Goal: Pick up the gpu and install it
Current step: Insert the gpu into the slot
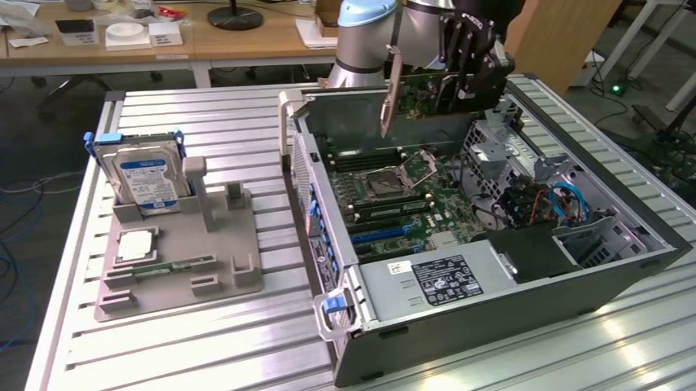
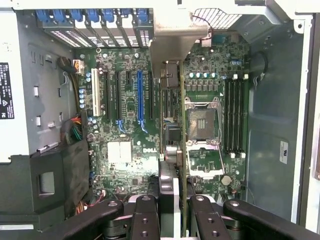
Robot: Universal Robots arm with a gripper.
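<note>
- At the exterior view's left, the hard drive (image 1: 147, 177) is standing in the gray holder (image 1: 179, 281), well apart from the work.
- Further right, the gpu (image 1: 419, 98) is hanging on edge above the open computer case (image 1: 490, 318), not yet seated.
- The gripper (image 1: 470, 85) is clamping the card's end between its closed jaws; the card is reaching away from them toward its silver bracket (image 1: 389, 98).
- In the wrist view, its long axis is running parallel to the blue slot (image 2: 139, 95), but beside it, toward the processor socket (image 2: 204, 122).
</note>
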